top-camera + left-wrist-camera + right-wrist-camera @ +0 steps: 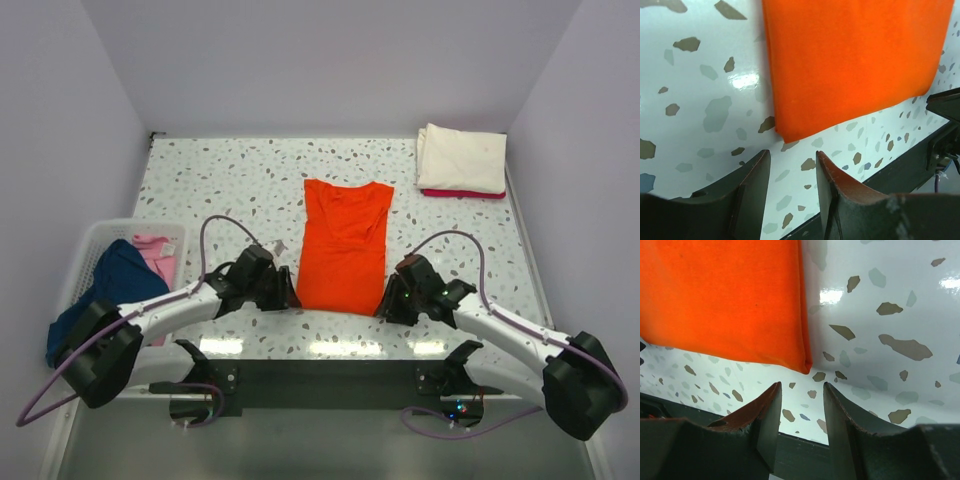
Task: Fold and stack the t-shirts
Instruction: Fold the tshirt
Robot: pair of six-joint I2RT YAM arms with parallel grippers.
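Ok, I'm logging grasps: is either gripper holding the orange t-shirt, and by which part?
Nothing held: left gripper and right gripper stand open, short of the near corners of the orange t-shirt.

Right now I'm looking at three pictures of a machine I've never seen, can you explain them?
It is two robot arms bolted to a speckled table. One picture looks down from above; the other two come from wrist cameras. An orange t-shirt, folded narrow, lies in the middle. The left claw and right claw sit open by its near corners, holding nothing. A cream t-shirt lies on a red t-shirt at the far right; the basket on the left holds a navy t-shirt and a pink t-shirt.
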